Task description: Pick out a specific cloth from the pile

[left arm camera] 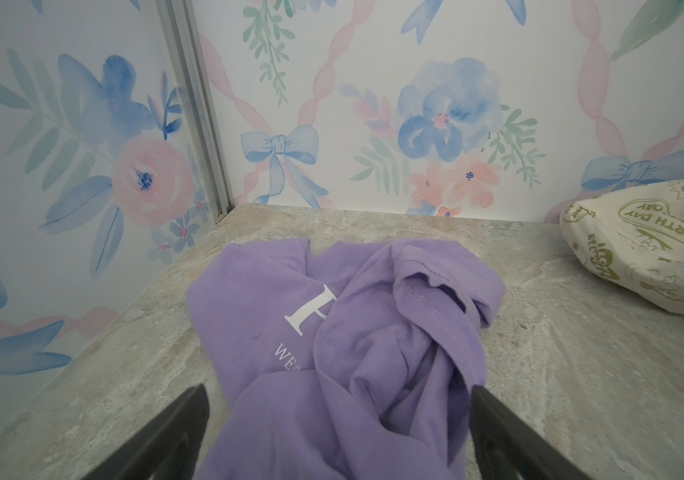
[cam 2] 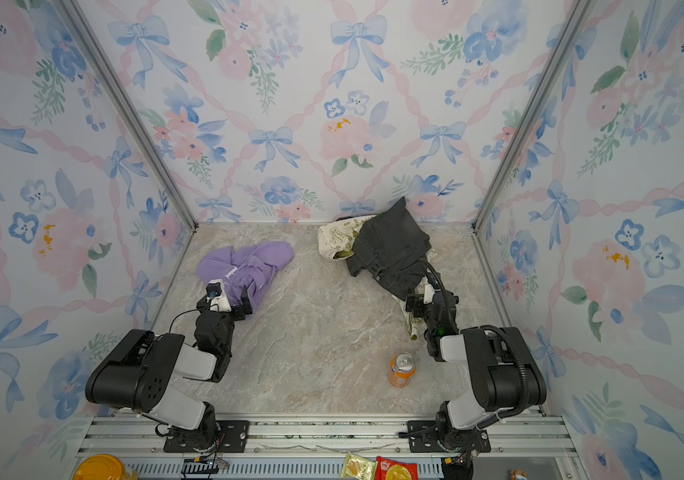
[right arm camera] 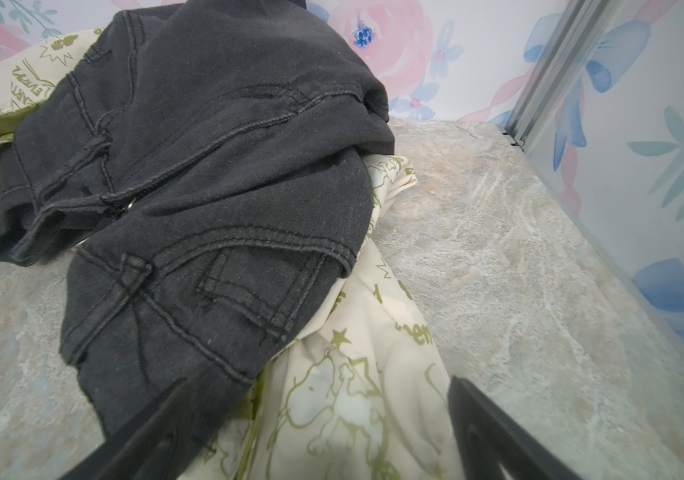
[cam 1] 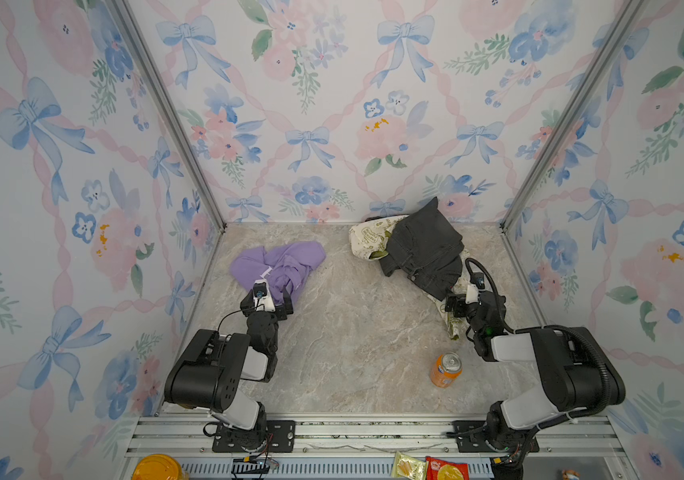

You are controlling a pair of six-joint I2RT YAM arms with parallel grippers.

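Closest to the lens in the left wrist view, the left gripper [left arm camera: 338, 390] stands with its black jaws spread wide. They pinch nothing, though the near tail of the lavender T-shirt [left arm camera: 249, 299] runs between them; whether they touch it I cannot tell. The shirt lies crumpled on the far left of the marble tabletop [cam 1: 353, 332], well apart from the pile [cam 1: 415, 249] at the far right. Its bulk is straight ahead of the left gripper, on the far side. Its long axis runs near to far and leans slightly left, with the narrow twisted end nearest the jaws, so a straight close here should catch fabric. The left arm is plainly the nearer one. White print on the shirt shows one large serif letter, partly folded under, and small capitals beginning "WE" before a fold cuts them off. In the pile, a black denim garment [right arm camera: 207, 166] lies over a cream fabric [left arm camera: 643, 257] printed in green with "EARTH DAY". The right gripper [right arm camera: 319, 384] hovers at the pile's near edge, jaws equally wide and empty. Near right stands an orange drink can [cam 1: 445, 370], its label unreadable.
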